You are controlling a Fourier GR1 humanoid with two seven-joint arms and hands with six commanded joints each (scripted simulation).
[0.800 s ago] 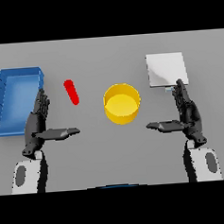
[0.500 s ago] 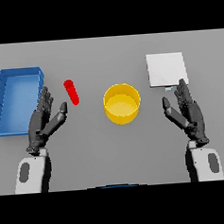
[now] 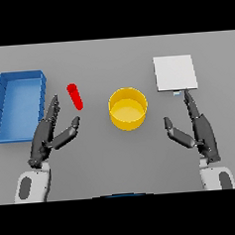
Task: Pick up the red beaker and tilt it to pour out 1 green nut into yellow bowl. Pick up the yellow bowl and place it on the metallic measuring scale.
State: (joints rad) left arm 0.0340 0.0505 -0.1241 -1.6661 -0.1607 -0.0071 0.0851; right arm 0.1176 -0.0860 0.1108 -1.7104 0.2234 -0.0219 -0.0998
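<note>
Left hand sat at lower left, fingers spread and straight, holding nothing. Just above and right of its fingertips lay the red beaker, long axis running top to bottom with a slight lean. Beaker and hand were apart, and this hand was much nearer than the right hand, likewise spread. Centre frame held the yellow bowl.

Left hand and right hand hover with fingers extended.
</note>
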